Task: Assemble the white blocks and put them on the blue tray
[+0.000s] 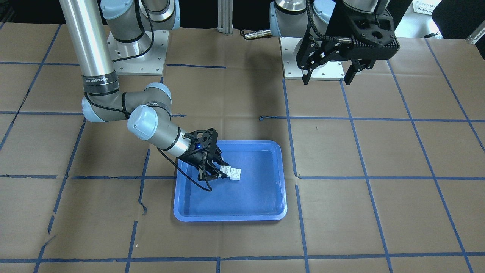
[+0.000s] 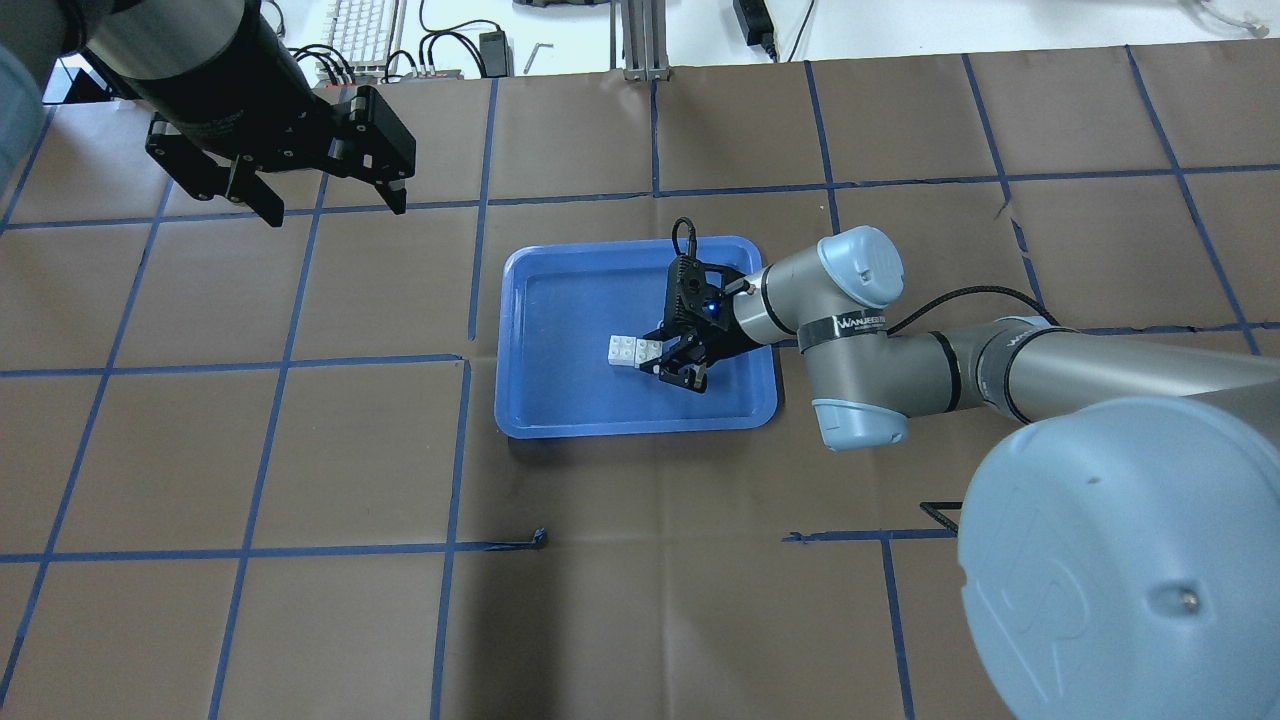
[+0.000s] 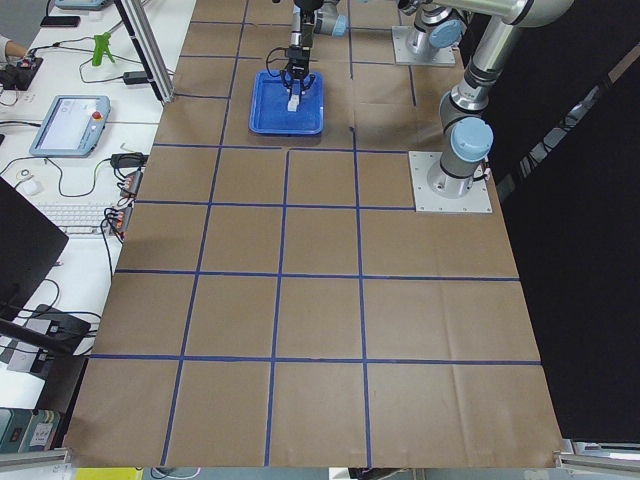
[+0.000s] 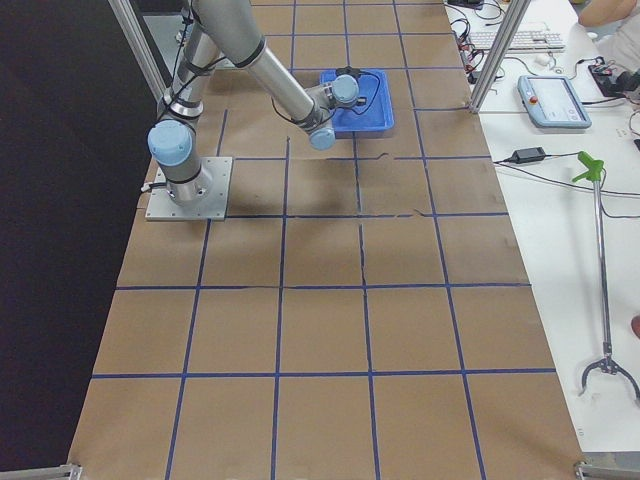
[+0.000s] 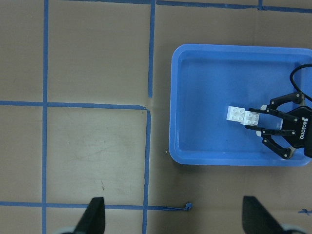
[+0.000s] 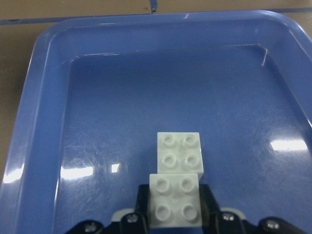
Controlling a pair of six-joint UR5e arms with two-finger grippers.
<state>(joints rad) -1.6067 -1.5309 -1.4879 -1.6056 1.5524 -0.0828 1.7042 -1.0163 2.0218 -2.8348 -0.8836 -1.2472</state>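
Within the blue tray (image 1: 227, 217), the right gripper (image 1: 220, 171) clamps one of the white blocks (image 1: 232, 173), judged light, rigid and slick, by its flat sidewalls.

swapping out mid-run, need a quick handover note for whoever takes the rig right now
Left gripper: open, empty, raised over the table, away from the blue tray.
Right gripper: shut on the nearer of the white blocks, low inside the tray.
Done: the blocks sit side by side, not visibly joined, and are inside the tray.
Left: probably release, retract the right arm, and check whether the blocks are joined.
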